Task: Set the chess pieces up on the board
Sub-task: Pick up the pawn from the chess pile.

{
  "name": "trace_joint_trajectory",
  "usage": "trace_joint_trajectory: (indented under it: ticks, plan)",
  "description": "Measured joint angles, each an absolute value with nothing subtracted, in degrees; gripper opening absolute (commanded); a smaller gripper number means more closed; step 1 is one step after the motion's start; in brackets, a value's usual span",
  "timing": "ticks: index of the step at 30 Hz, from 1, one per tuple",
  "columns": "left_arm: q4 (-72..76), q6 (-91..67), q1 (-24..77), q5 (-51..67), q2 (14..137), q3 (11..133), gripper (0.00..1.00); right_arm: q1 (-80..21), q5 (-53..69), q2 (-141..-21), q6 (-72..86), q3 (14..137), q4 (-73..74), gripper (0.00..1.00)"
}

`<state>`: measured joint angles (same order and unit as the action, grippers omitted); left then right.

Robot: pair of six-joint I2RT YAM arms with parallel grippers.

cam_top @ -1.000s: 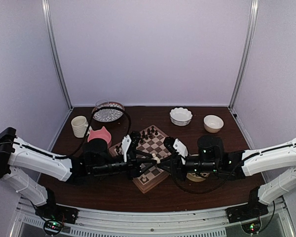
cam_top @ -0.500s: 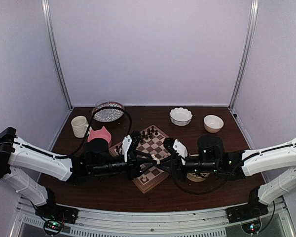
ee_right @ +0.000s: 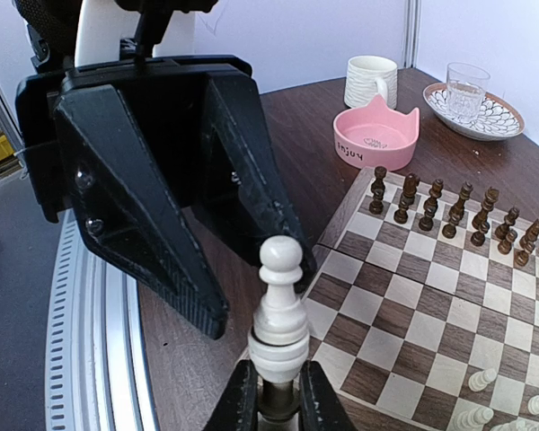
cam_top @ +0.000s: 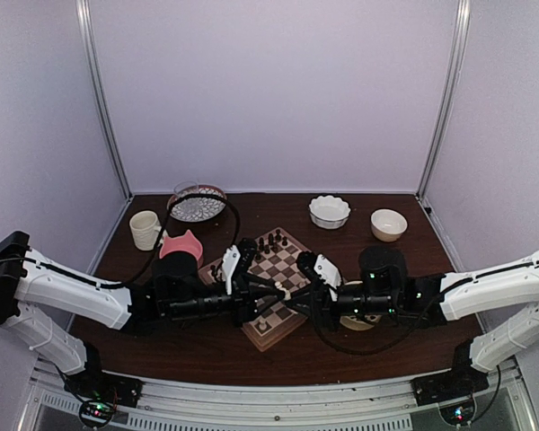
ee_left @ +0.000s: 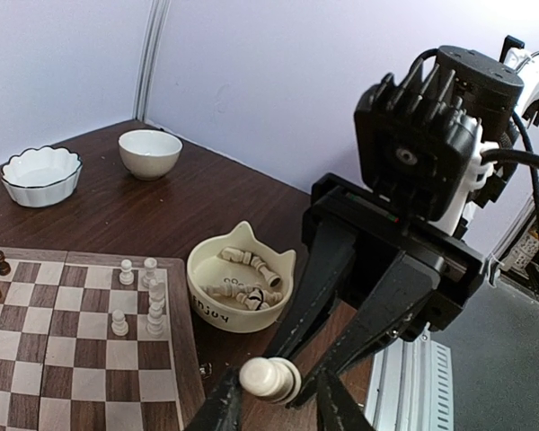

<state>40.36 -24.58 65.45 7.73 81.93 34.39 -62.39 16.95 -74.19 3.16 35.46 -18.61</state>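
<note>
1. We see the right gripper (ee_right: 278,382) clamped on the base of one white piece (ee_right: 279,305), which stands upright out of its fingertips, head pointing away from the wrist.
2. The left gripper (ee_left: 278,402) meets it tip to tip. Its jaws stand apart, one on each side of the piece's head, and we see a gap on both sides.
3. Directly beneath the two sets of fingertips lies the bare table; the held piece hangs above it, not resting on a square.
4. Ahead of the right gripper and off to its right, dark pieces (ee_right: 449,215) stand in two rows along the board's far edge.
5. Ahead of the left gripper and to its left, a few white pieces (ee_left: 148,296) stand on the board close to its rim.
6. Just past that rim, straight ahead of the left fingers, sits a cream cat-shaped bowl (ee_left: 211,310) with more white pieces lying in it.
</note>
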Motion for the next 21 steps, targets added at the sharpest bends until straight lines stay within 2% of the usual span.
trace_joint_trajectory:
  ticks: [12,15,18,21]
  plan:
    - [40.5,-24.5,65.3,7.6,81.2,34.1,0.15,-62.4,17.3,-74.3,3.1,36.2,-18.1,0.01]
    - [40.4,-24.5,65.3,7.5,81.2,34.1,0.16,-62.5,17.3,-74.3,3.1,36.2,-17.8,0.01]
    - [40.4,-24.4,65.3,7.2,81.1,34.0,0.27,-62.6,17.4,-74.3,3.0,36.2,-17.7,0.01]
    - [40.4,-24.3,65.3,7.0,80.9,34.0,0.28,-62.7,17.4,-74.3,2.9,36.5,-17.4,0.01]
